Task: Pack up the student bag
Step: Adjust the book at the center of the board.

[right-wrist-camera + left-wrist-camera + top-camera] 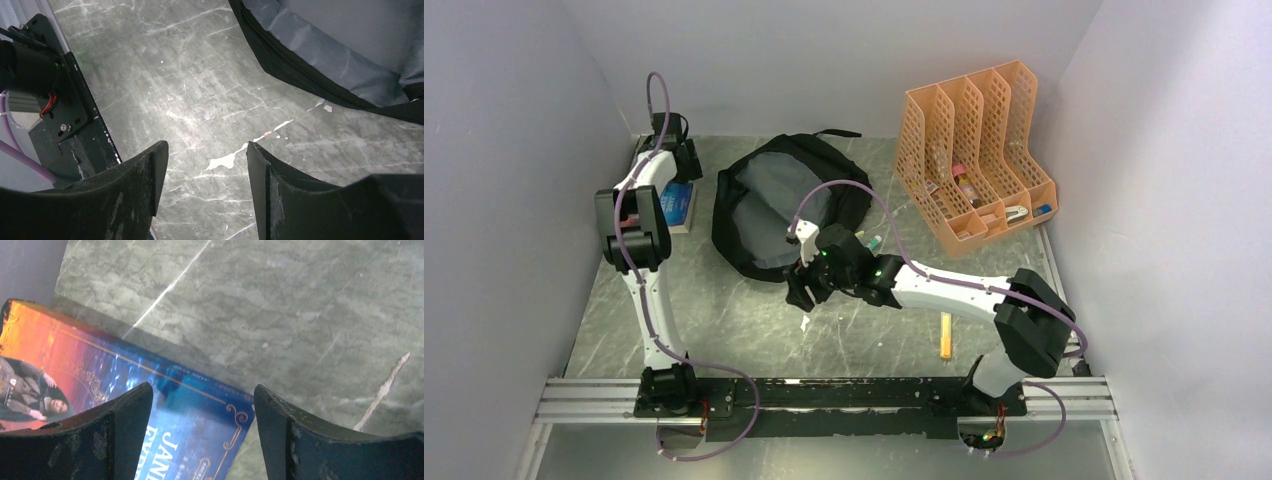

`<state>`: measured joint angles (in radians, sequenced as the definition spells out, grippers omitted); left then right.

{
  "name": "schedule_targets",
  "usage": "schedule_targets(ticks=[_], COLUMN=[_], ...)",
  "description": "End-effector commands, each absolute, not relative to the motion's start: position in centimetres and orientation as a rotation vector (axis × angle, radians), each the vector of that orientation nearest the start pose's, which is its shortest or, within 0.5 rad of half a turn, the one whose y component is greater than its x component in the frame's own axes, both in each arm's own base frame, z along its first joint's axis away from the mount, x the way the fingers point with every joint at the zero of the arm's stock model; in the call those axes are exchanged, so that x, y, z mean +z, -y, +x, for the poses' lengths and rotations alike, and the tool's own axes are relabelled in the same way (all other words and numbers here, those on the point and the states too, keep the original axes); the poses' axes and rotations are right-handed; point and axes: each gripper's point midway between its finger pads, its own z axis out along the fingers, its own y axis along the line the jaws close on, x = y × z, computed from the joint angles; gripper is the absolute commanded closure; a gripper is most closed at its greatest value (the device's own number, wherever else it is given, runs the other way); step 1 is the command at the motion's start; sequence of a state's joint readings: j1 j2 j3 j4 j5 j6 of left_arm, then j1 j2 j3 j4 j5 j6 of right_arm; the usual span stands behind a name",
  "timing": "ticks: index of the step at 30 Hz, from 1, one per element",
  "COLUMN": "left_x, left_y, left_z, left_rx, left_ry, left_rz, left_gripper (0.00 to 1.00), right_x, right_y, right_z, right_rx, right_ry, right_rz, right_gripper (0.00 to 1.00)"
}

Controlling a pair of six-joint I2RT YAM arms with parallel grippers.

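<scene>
At the far left, the left gripper [674, 152] hangs over a book [681, 207] that lies flat on the table [724, 325], close to the left wall. In the left wrist view its jaws stand apart with nothing between them, and the book's blue and orange cover [100, 367] lies below, one corner under the gap.

Just right of the book, at the far middle of the table, lies the bag [774, 200]. It is unzipped, and its mouth gapes to show a grey lining.

The right gripper [802, 287] hangs just beside the bag's near edge, over bare table. In the right wrist view its jaws are spread and grasp nothing. The bag's zipped rim and lining [345, 55] fill the upper right corner there.

Nearer the arm bases, a short yellow stick [945, 335] lies on the table.

At the far right stands an orange mesh organiser [976, 150], with small items in its slots, too small to name.
</scene>
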<state>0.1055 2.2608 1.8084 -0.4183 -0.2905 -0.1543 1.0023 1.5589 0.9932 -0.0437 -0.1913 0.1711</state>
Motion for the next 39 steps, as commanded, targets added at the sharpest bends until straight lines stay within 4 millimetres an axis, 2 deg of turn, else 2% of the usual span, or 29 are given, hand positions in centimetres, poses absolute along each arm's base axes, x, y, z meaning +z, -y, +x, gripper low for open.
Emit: schedule_targets(ticks=[1, 5, 9, 19, 26, 32, 39], left_x=[4.2, 3.5, 2.7, 2.0, 3.8, 3.8, 5.5], left_y=[-10.1, -8.8, -8.3, -7.6, -6.2, -5.6, -5.5], left_z=[56.5, 57.9, 57.8, 53.6, 50.7, 46.1, 40.0], left_rx=[0.308, 0.212, 0.193, 0.287, 0.305, 0.362, 0.374], left_ry=[-2.396, -2.402, -2.429, -2.52, -2.525, -2.593, -2.572], left_rz=[-0.445, -0.407, -0.4, -0.436, -0.439, -0.455, -0.533], left_gripper=[0.21, 0.21, 0.22, 0.26, 0.27, 0.28, 0.28], right_x=[13.1, 12.7, 12.5, 11.9, 11.6, 11.4, 11.5], right_y=[-38.4, -38.4, -38.5, -38.8, -38.8, -38.6, -39.0], right_z=[20.0, 20.0, 20.1, 20.0, 19.9, 19.7, 19.6], right_rx=[0.847, 0.84, 0.836, 0.844, 0.855, 0.867, 0.883], right_ry=[-2.031, -2.041, -2.046, -2.051, -2.045, -2.047, -2.025], right_rz=[-1.035, -1.04, -1.045, -1.059, -1.058, -1.063, -1.073], right_gripper=[0.37, 0.37, 0.37, 0.37, 0.36, 0.36, 0.36])
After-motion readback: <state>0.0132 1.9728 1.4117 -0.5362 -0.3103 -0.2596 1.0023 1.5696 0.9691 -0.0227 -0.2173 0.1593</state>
